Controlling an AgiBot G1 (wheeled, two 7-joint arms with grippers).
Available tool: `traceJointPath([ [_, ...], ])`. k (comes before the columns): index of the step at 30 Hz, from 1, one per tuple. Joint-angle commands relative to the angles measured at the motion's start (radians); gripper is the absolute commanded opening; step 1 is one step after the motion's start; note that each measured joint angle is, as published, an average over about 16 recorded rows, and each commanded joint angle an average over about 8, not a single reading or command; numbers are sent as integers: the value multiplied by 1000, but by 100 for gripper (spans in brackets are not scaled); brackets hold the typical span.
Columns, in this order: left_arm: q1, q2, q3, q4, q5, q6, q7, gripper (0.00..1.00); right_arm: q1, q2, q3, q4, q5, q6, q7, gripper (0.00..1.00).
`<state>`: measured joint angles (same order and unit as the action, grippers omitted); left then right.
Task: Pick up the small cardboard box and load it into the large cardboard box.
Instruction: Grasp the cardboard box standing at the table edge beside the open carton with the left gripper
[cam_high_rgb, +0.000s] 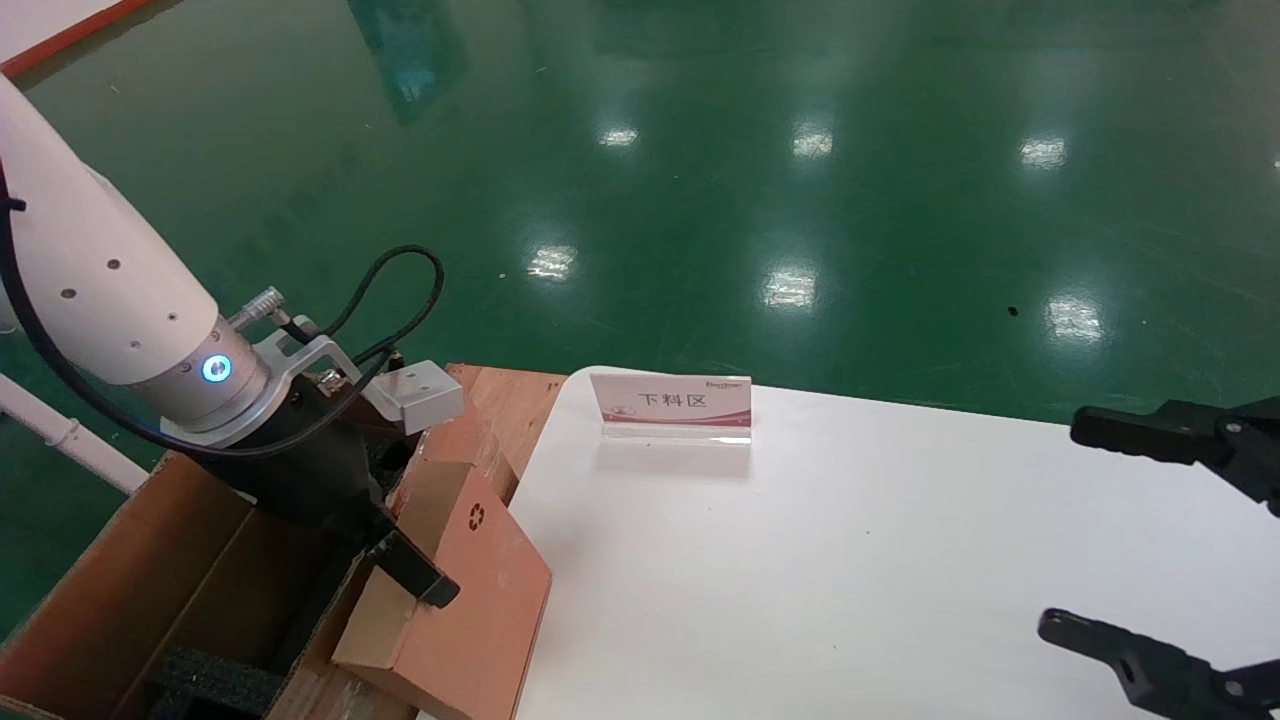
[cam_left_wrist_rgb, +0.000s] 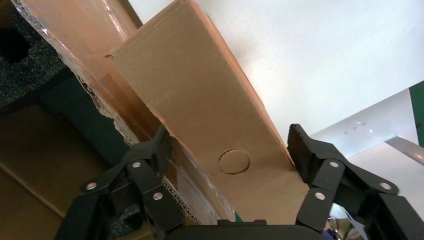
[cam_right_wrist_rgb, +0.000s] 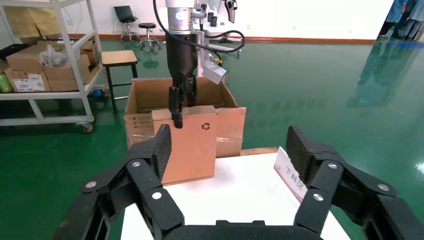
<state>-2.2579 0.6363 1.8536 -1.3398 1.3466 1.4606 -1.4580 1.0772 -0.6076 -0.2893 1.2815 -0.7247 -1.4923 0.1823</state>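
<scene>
Two boxes sit off the table's left edge here. The small cardboard box (cam_high_rgb: 455, 590) stands tilted between the white table (cam_high_rgb: 850, 560) and the large cardboard box (cam_high_rgb: 150, 590), leaning against the big box's near wall, with its recycling symbol (cam_high_rgb: 476, 515) facing up toward the head camera. From the right wrist view it looks like the small one stands upright against the front of the big carton, its lower edge about level with the table top.

The left claw (cam_high_rgb: 400, 560) comes down over the small box's top edge, one finger on the outer face and the other behind it. In the left wrist view its fingers (cam_left_wrist_rgb: 305, 152) straddle the box's narrow side and the right-hand pad touches the cardboard edge, and it's still wide open around the small box, not yet clamped on it, though the other pad sits close to the big box's torn flap too.

The right claw (cam_high_rgb: 1160, 545) hangs over the table's right side, wide open and holding nothing.

A little pink-and-white sign (cam_high_rgb: 672, 405) stands near the table's far edge. Black foam (cam_high_rgb: 215, 685) shows inside the big carton. Green floor (cam_high_rgb: 700, 150) all around.
</scene>
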Motion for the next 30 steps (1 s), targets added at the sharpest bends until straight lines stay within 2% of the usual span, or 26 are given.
traceJointPath([
  [1,0,0,0,0,-1,0,0,0,0,0,0,0,0,0,0,0],
  [19,-13,-1,-8,8,-1,1,7,0,0,0,0,0,0,0,0,0],
  [30,-194,-47,-99,20,-4,11,52,0,1,0,-1,-1,0,0,-1,0],
])
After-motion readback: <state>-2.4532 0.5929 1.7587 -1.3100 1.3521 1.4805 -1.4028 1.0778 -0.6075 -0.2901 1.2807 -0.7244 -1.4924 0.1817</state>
